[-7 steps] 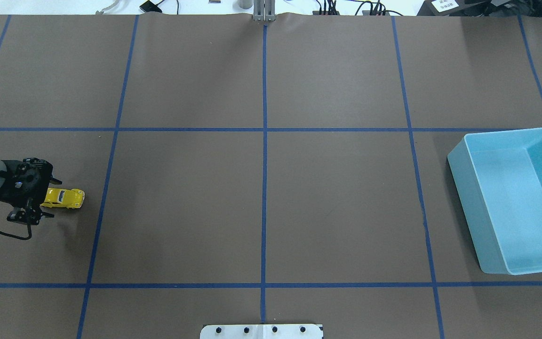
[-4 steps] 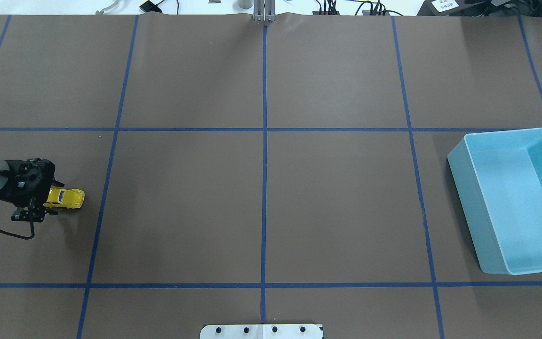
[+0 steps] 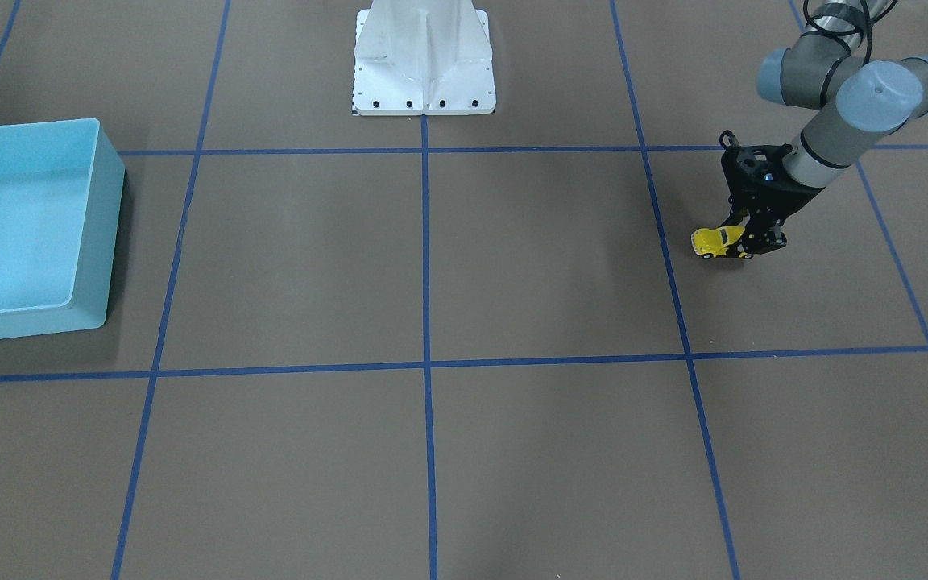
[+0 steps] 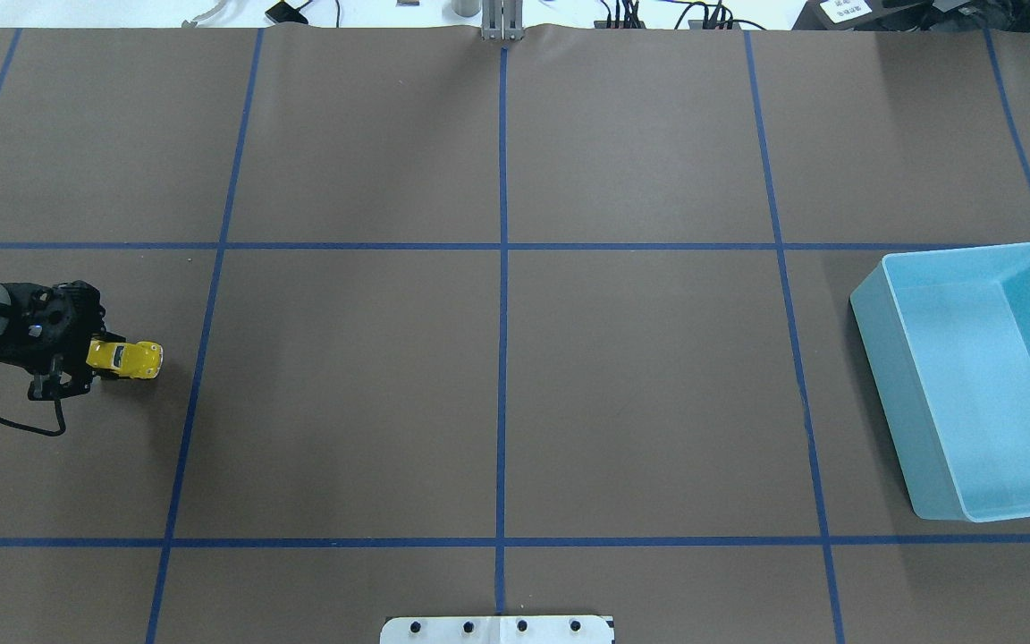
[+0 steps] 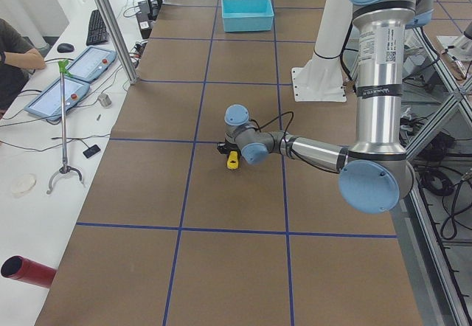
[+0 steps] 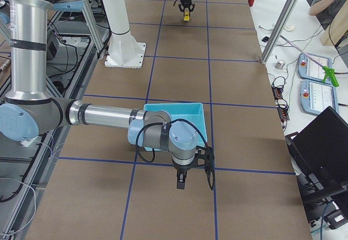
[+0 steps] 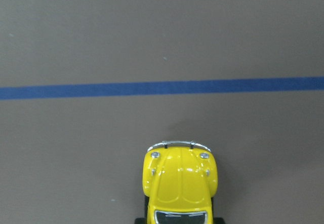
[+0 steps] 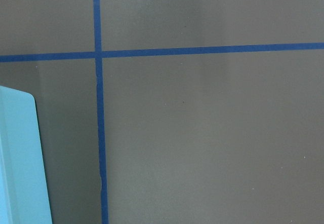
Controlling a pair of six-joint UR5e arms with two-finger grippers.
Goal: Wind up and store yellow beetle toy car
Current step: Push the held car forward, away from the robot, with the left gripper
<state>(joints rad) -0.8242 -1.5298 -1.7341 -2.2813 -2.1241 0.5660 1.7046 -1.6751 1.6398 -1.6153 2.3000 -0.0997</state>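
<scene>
Two fingers of the left gripper [image 4: 95,361] squeeze the back of the yellow car [image 4: 130,358] at the left end of the brown table [image 4: 345,385], far from the blue bin [image 4: 895,376]. The right gripper [image 6: 181,181] fingers are wide open.

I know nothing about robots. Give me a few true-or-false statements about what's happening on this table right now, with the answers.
1. The yellow beetle toy car sits inside the light blue bin. False: it is at the left gripper, across the table from the bin.
2. The bin is empty. True.
3. The left gripper grips the car's rear end. True.
4. The car lies upside down. False: its roof faces up.
</scene>
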